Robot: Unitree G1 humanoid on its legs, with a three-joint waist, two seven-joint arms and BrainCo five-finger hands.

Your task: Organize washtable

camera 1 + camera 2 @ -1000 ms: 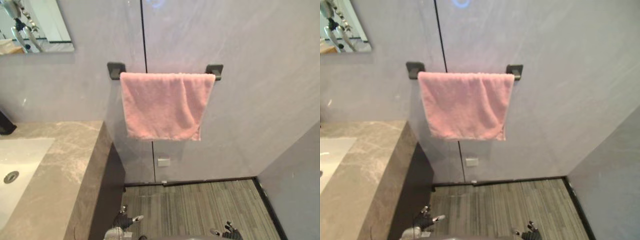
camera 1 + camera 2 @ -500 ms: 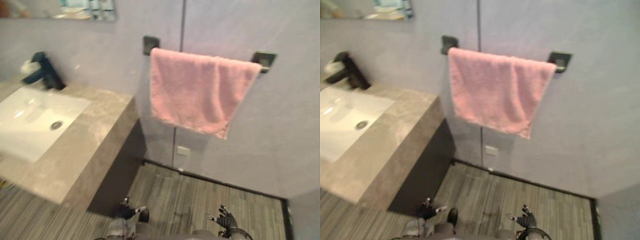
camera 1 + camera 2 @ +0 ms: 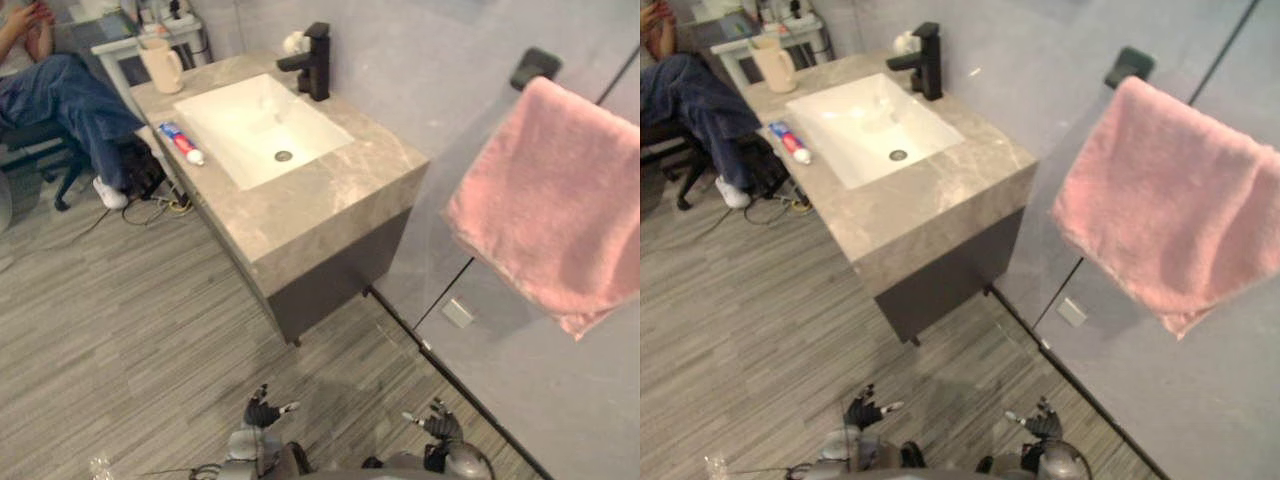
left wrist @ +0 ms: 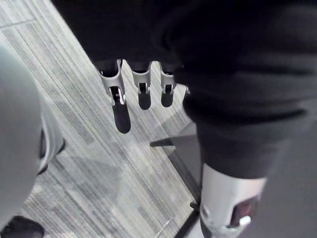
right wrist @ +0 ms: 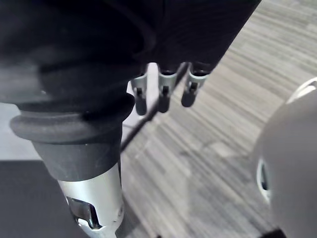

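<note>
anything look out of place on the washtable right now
The toothpaste tube lies flat on the counter beside the basin, near the edge, apart from the beige mug at the corner. Nothing looks spilled or damaged. The left hand and right hand hang open over the floor.
</note>
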